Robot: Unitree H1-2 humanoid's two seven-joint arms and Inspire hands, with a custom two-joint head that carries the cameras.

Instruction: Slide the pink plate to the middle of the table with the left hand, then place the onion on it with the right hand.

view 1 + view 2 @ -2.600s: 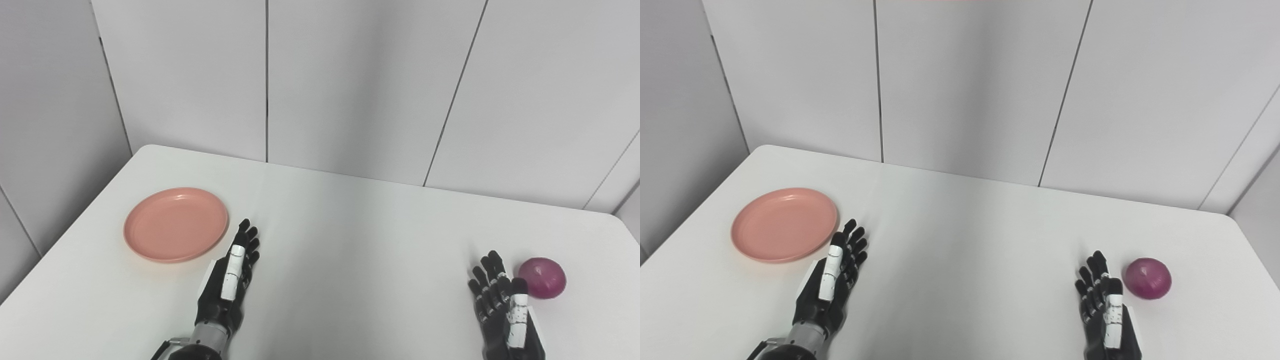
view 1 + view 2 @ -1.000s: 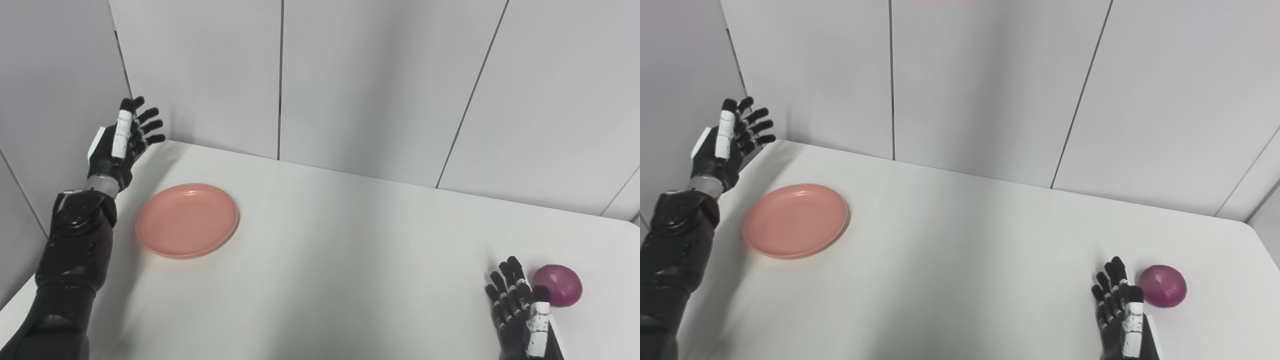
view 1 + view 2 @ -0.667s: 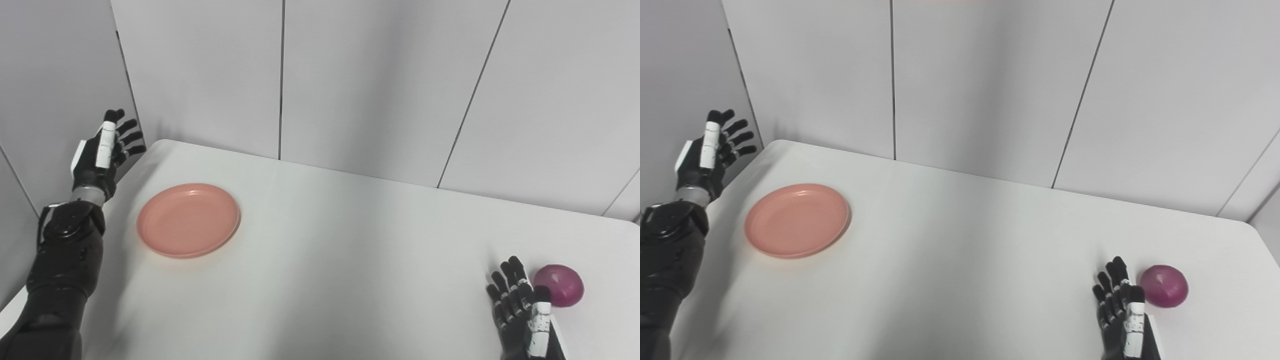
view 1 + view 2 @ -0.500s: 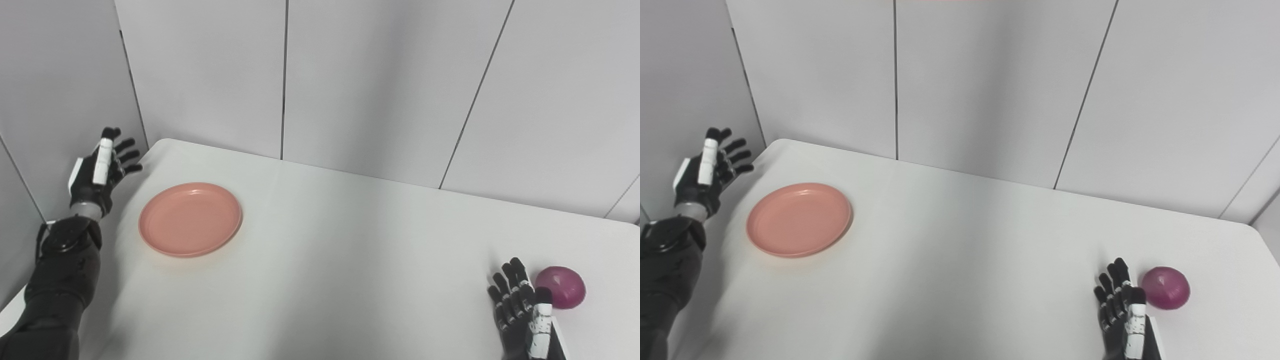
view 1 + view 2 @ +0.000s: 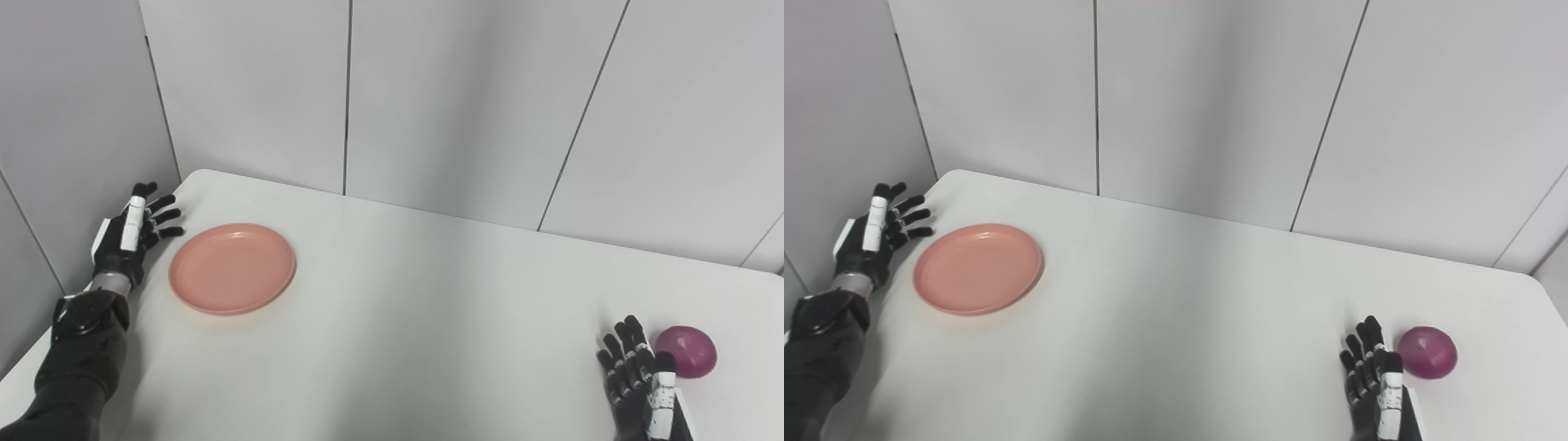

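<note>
Right hand lies open and empty on the table, nearest the camera, with the onion just beside its fingertips. Far across the table, the left hand, fingers spread and empty, has come down from its raised position beyond the table's corner to sit just outside the pink plate. That looks like the lead-in to pushing the plate toward the middle.

Bright even light, soft faint shadows on the white table, mild sheen mid-table, sharp focus, no blur.
</note>
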